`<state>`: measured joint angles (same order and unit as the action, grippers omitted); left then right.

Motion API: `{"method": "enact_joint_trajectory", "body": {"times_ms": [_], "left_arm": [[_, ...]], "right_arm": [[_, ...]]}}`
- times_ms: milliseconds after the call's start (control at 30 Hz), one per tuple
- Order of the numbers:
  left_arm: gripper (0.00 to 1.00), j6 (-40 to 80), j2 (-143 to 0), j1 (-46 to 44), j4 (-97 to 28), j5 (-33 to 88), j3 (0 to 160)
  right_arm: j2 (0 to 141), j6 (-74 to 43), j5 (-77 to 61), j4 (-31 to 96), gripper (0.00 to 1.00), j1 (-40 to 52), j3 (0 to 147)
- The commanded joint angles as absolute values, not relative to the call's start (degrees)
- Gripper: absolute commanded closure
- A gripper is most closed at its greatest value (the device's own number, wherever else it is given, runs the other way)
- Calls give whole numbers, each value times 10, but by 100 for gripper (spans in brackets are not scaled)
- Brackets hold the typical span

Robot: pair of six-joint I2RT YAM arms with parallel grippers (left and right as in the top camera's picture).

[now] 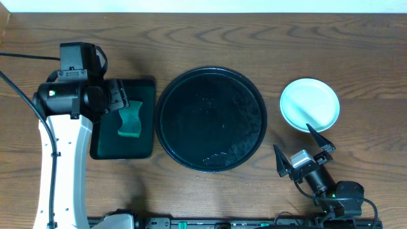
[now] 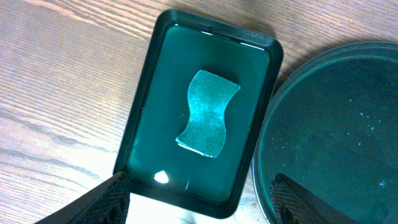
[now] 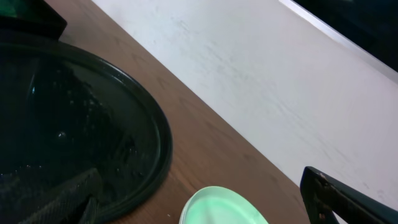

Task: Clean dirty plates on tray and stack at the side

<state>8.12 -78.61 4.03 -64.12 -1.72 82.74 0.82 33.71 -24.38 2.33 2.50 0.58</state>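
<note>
The round black tray (image 1: 210,119) sits mid-table with no plates on it. A stack of white plates (image 1: 310,104) rests on the wood to its right; the top one looks clean. How many are stacked I cannot tell. My right gripper (image 1: 304,145) is open and empty, just in front of the stack. In the right wrist view the plate's edge (image 3: 225,208) shows between the fingers, with the tray (image 3: 74,124) at left. My left gripper (image 1: 118,102) is open and empty above the green sponge (image 2: 208,112).
A rectangular dark-green tray (image 1: 146,137) holds the green sponge (image 1: 131,120) left of the black tray. The left arm's white link (image 1: 60,172) runs along the left side. A white wall (image 3: 261,81) borders the table's far edge.
</note>
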Motion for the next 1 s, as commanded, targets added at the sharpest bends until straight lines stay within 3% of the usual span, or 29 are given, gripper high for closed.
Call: {"method": "enact_joint_trajectory", "body": {"times_ms": [0,367,767,967], "left_arm": [[27,84,-784,42,-642,-22,830],[27,74,-742,42,-633,-22,816],[27,74,-220,61,-220,-2,340],[27,60,-96,61,-105,-2,179]], "right_arm": [[3,344,-238,23,1,18,3],[3,344,-239,24,1,18,3],[3,344,-238,24,1,18,3],[3,344,-238,24,1,18,3]]}}
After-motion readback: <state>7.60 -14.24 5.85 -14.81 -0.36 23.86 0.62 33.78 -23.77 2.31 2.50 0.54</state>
